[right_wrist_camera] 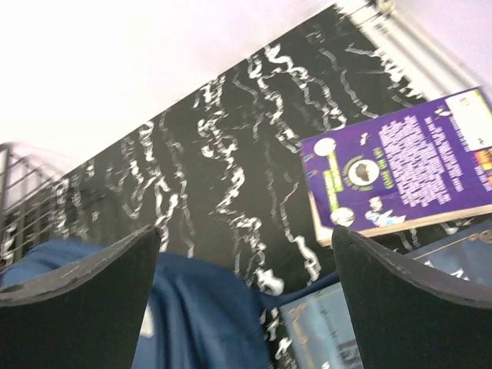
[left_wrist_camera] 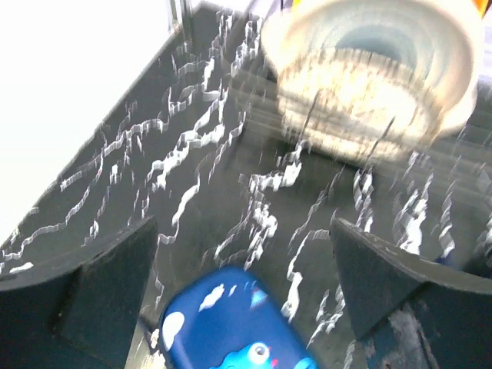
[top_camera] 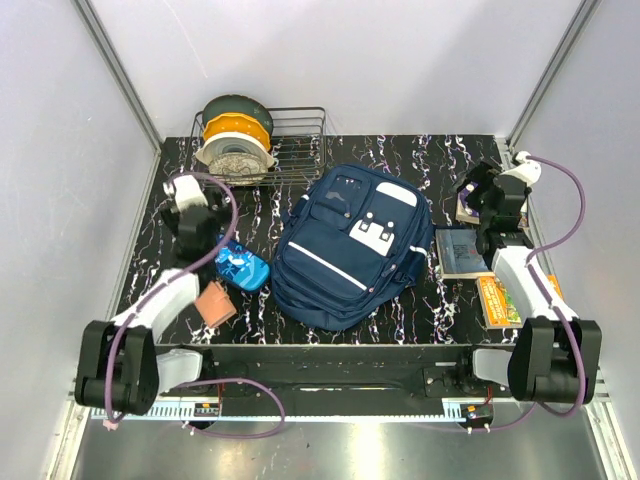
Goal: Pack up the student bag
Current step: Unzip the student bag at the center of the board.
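From above, the large navy blue fabric student bag (top_camera: 350, 245) is lying mid-table on the black marbled table (top_camera: 440, 160). In the left wrist view, the left gripper (left_wrist_camera: 246, 254) is hanging spread wide over a small bright blue pouch (left_wrist_camera: 231, 327). In the right wrist view, the right gripper (right_wrist_camera: 246, 261) is gaping wide too. The student bag (right_wrist_camera: 200, 307) is showing between its fingers, and a purple paperback book (right_wrist_camera: 400, 169) is lying to the right.

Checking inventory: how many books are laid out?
3, all right of the student bag: purple book farthest, grey-blue book in the middle, orange book nearest. The right arm could hide more.
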Motion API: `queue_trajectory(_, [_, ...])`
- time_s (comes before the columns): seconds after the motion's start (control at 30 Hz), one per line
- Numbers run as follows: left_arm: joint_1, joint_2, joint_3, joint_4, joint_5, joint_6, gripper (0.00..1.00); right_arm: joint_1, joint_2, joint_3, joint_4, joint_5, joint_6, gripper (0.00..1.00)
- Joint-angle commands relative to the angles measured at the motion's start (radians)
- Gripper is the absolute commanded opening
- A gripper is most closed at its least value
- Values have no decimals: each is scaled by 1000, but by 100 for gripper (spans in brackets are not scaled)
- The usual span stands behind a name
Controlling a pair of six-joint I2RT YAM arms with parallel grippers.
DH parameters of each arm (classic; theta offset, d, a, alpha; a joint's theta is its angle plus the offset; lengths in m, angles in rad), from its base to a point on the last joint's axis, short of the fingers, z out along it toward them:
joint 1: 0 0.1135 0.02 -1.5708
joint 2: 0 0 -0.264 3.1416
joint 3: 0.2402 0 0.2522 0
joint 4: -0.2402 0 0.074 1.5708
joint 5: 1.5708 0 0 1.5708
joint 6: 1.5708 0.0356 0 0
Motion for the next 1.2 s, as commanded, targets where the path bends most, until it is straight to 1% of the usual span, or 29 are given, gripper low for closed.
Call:
queue_trajectory(0.0, [-1, -82, 338, -698, -116, -301, 99, 4, -52, 20, -221, -196, 121, 100])
queue_trajectory(0.03, [-1, -102, 362, -717, -74, -294, 99, 4, -59, 17, -253, -244, 125, 100])
queue_trajectory(0.07, [1, -122, 366, -726, 2, -289, 99, 4, -61, 17, -260, -268, 125, 100])
queue_trajectory(0.13, [1, -203, 358, -746, 42, -370, 99, 4, -62, 19, -286, -336, 118, 100])
queue_trajectory(0.2, [1, -290, 341, -766, 101, -462, 99, 3, -67, 16, -290, -371, 115, 100])
queue_trajectory(0.23, [2, -319, 321, -775, 118, -488, 99, 3, -61, 17, -295, -419, 108, 100])
queue_trajectory(0.27, [2, -347, 312, -772, 183, -496, 99, 3, -53, 35, -306, -437, 102, 100])
queue_trajectory(0.33, [4, -418, 260, -716, 306, -442, 99, 3, -26, 52, -349, -491, 96, 100])
queue_trajectory(0.37, [1, -436, 249, -670, 419, -435, 99, 3, -12, 72, -365, -515, 93, 100])
queue_trajectory(0.4, [1, -453, 238, -659, 459, -441, 99, 3, 3, 81, -391, -542, 87, 100])
queue_trajectory(0.47, [-5, -450, 214, -636, 611, -441, 99, 3, 49, 98, -402, -621, 78, 100])
queue_trajectory(0.53, [-27, -420, 191, -640, 659, -433, 99, 3, 98, 106, -398, -658, 85, 100])
queue_trajectory(0.57, [-83, -388, 189, -674, 667, -421, 99, 3, 130, 124, -398, -684, 85, 99])
queue_trajectory(0.6, [-111, -348, 195, -697, 653, -410, 99, 4, 144, 134, -398, -712, 75, 99])
queue_trajectory(0.63, [-183, -325, 203, -738, 633, -402, 99, 6, 166, 140, -398, -744, 75, 99])
queue_trajectory(0.67, [-221, -302, 205, -752, 565, -396, 99, 6, 172, 134, -392, -755, 75, 99])
queue_trajectory(0.7, [-261, -260, 205, -763, 526, -399, 99, 9, 180, 123, -375, -766, 84, 99])
queue_trajectory(0.73, [-327, -243, 199, -768, 498, -405, 99, 12, 183, 105, -370, -769, 85, 99])
queue_trajectory(0.77, [-352, -225, 195, -765, 468, -418, 99, 18, 187, 97, -372, -761, 85, 99])
queue_trajectory(0.83, [-403, -177, 191, -749, 468, -451, 99, 24, 201, 83, -379, -744, 82, 100])
queue_trajectory(0.87, [-412, -159, 191, -745, 431, -454, 99, 26, 212, 80, -381, -731, 84, 99])
queue_trajectory(1.0, [-415, -40, 183, -712, 438, -451, 99, 30, 269, 91, -382, -672, 88, 100])
queue_trajectory(1.03, [-417, -16, 185, -700, 441, -453, 99, 30, 301, 117, -392, -662, 90, 100])
queue_trajectory(1.1, [-424, 48, 185, -680, 460, -454, 99, 32, 316, 140, -410, -646, 84, 100])
queue_trajectory(1.17, [-432, 88, 172, -621, 518, -459, 99, 36, 310, 141, -386, -654, 81, 100])
